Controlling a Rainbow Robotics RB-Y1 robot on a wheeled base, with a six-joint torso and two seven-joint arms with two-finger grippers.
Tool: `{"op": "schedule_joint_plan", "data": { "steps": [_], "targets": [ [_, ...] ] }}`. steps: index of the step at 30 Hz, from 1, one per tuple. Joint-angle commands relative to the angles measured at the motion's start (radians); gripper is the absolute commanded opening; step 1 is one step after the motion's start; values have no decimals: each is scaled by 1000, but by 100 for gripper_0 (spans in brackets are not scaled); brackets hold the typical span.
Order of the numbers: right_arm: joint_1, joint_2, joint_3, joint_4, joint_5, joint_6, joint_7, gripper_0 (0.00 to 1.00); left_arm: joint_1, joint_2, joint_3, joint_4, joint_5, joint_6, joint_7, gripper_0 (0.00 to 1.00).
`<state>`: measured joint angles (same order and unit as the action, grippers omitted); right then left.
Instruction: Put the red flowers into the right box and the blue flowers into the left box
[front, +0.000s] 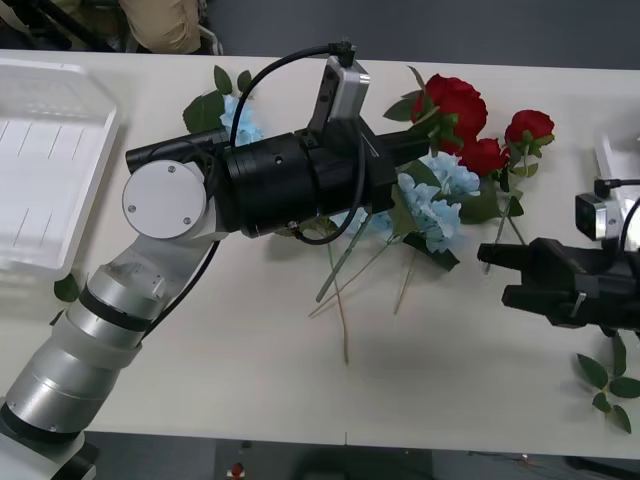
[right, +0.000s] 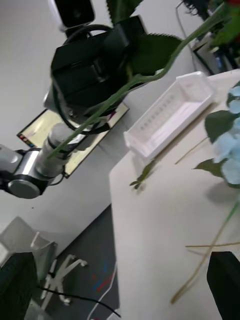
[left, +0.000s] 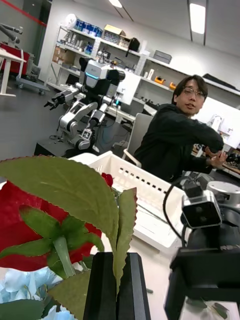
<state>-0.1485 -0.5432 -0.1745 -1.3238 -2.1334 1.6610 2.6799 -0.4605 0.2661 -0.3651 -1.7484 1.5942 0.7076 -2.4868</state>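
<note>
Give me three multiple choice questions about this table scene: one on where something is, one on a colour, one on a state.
1. Where is the ribbed tray?
A) at the robot's left end of the table
B) under the flowers
C) in the right claw

2. What colour is the bloom at the left claw?
A) blue
B) red
C) yellow

3. How is the right claw?
A) shut on a stem
B) shut, empty
C) open

Answers:
1 A, the front view shows it at the left end.
2 B, a red flower sits by its shut fingers.
3 C, its fingers stand apart at both corners.
</note>
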Motion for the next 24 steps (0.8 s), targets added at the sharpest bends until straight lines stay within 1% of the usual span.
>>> {"op": "schedule_joint_plan", "data": {
  "steps": [1, 7, 13, 24],
  "targets": [
    [-9, 2, 47, -37, -66, 5, -40, 100, -27, 7, 3, -19, 9, -11, -55, 0],
    [-16, 2, 59, -69, -43, -9, -244, 100, -27, 7, 3, -19, 9, -11, -55, 0],
    [-17, 2, 64, -161, -36, -30, -531, 100, -27, 7, 3, -19, 9, -11, -55, 0],
    [-17, 14, 87, -319, 56, -83, -908, 100, -27, 7, 3, -19, 9, -11, -55, 0]
  ]
}}
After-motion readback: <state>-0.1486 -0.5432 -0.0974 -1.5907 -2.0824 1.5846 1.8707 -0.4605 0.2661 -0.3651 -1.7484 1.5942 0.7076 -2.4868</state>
